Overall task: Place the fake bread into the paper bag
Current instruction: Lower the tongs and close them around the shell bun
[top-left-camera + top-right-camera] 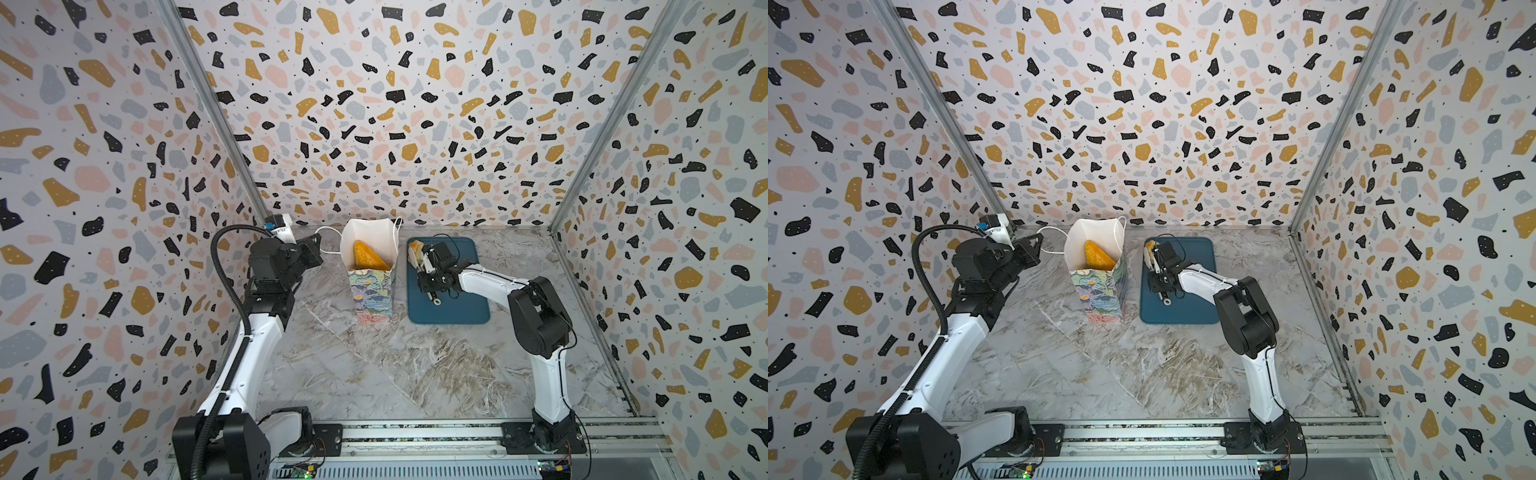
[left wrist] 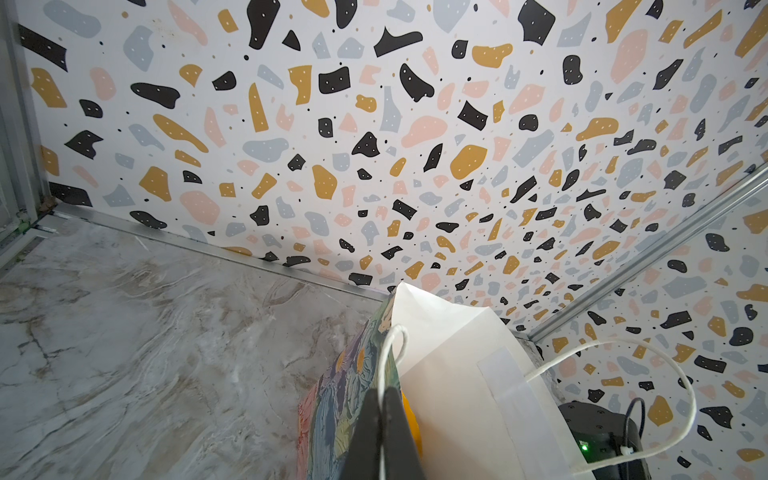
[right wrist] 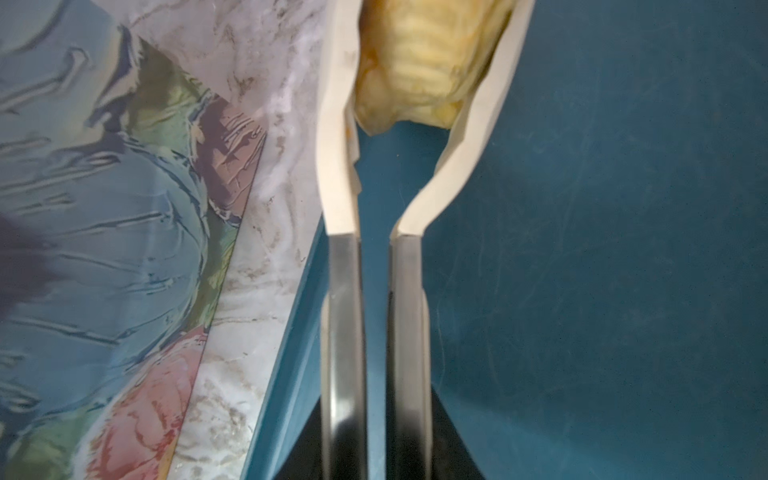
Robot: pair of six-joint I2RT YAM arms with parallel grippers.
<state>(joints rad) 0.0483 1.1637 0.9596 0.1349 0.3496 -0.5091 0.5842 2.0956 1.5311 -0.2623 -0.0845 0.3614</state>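
1. Nearest, at 6 o'clock of the marble table [image 1: 386, 374], the two arm bases sit on a metal rail [image 1: 415, 436], the left at 7 o'clock and the right at 5 o'clock
2. Beyond the table's middle, toward 12 o'clock, the paper bag [image 1: 372, 297] stands on its base with its mouth open. Just beside it at its 3 o'clock lies a flat dark-blue tray [image 1: 457, 309], and a thin strip of marble parts the two
3. Inside the bag a wedge of bread [image 1: 368, 255] leans on end against the white lining, its golden-orange crust showing in both top views
4. At the bag's 9 o'clock, level with its rim, the left gripper [image 2: 383, 392] has its dark fingers pressed together on the thin white cord handle [image 2: 392, 353] that runs out of the bag's rim
5. At the tray's 11 o'clock corner the right gripper [image 1: 420, 258] is clamped on a pair of tongs that hold a pale ridged roll [image 3: 419, 70]. The tongs' white tips [image 3: 336, 124] bend around the roll's sides, and the roll sits over the blue surface; whether it touches the tray I cannot tell
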